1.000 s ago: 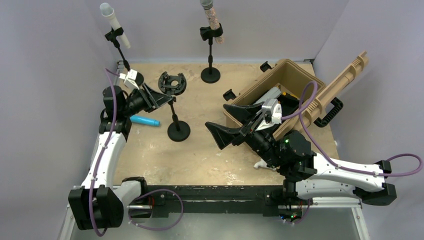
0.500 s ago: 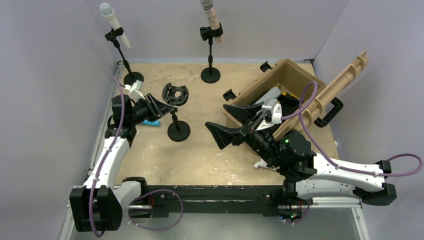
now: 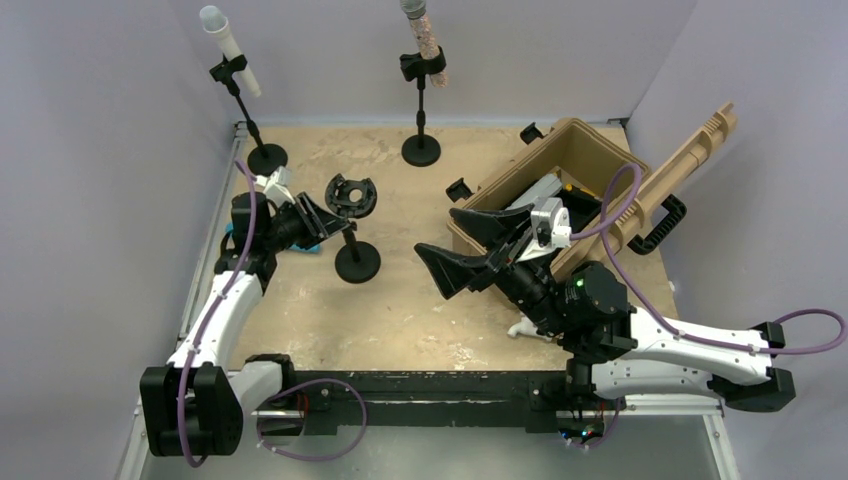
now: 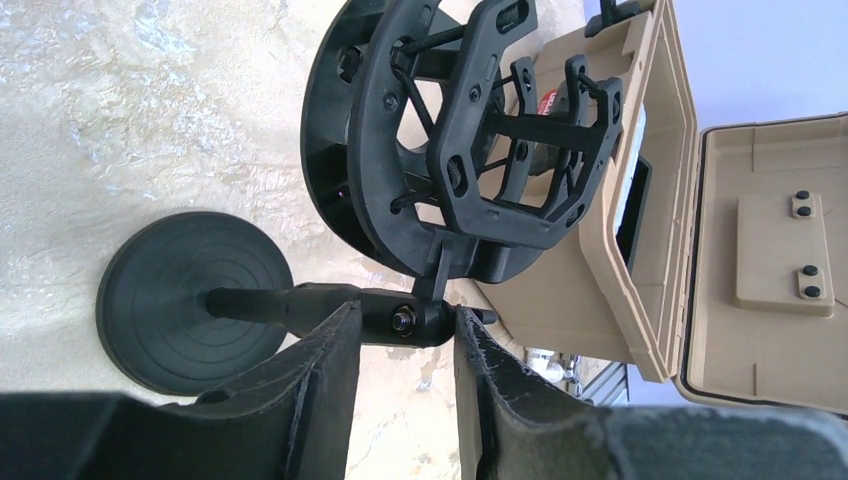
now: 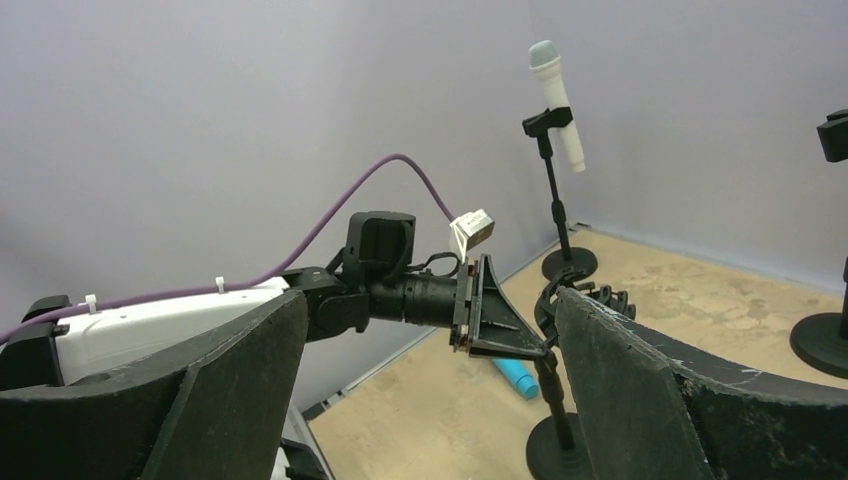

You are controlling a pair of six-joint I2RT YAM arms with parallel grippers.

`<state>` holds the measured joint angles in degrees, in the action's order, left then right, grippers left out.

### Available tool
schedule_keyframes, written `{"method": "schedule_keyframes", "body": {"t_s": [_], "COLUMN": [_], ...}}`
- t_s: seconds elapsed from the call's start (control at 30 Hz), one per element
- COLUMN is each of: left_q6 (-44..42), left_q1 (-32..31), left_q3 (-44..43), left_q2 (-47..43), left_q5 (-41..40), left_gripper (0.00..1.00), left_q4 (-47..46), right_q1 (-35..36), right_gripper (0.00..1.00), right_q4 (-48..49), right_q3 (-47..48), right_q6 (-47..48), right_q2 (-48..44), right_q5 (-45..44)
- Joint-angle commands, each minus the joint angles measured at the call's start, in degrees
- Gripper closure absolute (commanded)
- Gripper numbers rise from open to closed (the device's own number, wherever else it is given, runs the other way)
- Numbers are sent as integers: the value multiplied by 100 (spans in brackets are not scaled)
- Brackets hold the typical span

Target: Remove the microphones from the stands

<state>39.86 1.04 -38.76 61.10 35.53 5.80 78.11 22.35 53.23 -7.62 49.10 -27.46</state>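
Note:
An empty black shock-mount stand [image 3: 350,197] stands left of centre on its round base [image 3: 357,262]. My left gripper [image 3: 330,226] is shut on the swivel joint [image 4: 405,318] under the mount, with both fingertips touching it. A blue microphone [image 5: 515,378] lies on the table behind that gripper, mostly hidden in the top view. A white microphone [image 3: 228,42] sits clipped in a stand at the back left. A speckled microphone [image 3: 425,32] sits in a stand at the back centre. My right gripper [image 3: 436,233] hangs wide open right of the shock-mount stand and holds nothing.
An open tan case [image 3: 575,150] lies at the right with its lid [image 3: 690,160] folded back, and my right arm reaches along its near side. Purple-grey walls close in the left, back and right sides of the table.
My left gripper has dropped towards the near edge onto the stand's joint and closed a little. The shock mount has moved nearer with it. The right arm has barely moved.

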Motion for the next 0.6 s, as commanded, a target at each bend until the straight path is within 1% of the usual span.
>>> {"method": "schedule_keyframes", "body": {"t_s": [0.0, 0.2, 0.23, 0.27, 0.33, 0.5, 0.57], "left_q6": [-143, -321, -404, -591, -859, -1095, -1179], "left_q1": [-33, -40, -49, -138, -447, -1044, -1321], "left_q3": [178, -226, -234, -255, -297, -366, -409], "left_q2": [68, -546, -685, -908, -1240, -1708, -1688], "left_q5": [-322, -508, -598, -875, -1470, -2364, -2663], "left_gripper": [63, 24, 17, 14, 12, 22, 22], "left_q4": [943, 1507, 1590, 1759, 2014, 2290, 2271], "right_q1": [27, 20, 24, 17, 20, 21, 20], "right_gripper": [8, 8, 8, 8, 7, 8, 7], "right_q4": [275, 277, 290, 305, 344, 374, 382], "right_q3": [-30, -41, -55, -65, -84, -63, -59], "right_q6": [-87, -86, -86, -84, -86, -79, -65], "right_q2": [-91, -120, -116, -112, -95, -15, -11], "right_q5": [-13, -26, -28, -31, -18, 41, 44]}}
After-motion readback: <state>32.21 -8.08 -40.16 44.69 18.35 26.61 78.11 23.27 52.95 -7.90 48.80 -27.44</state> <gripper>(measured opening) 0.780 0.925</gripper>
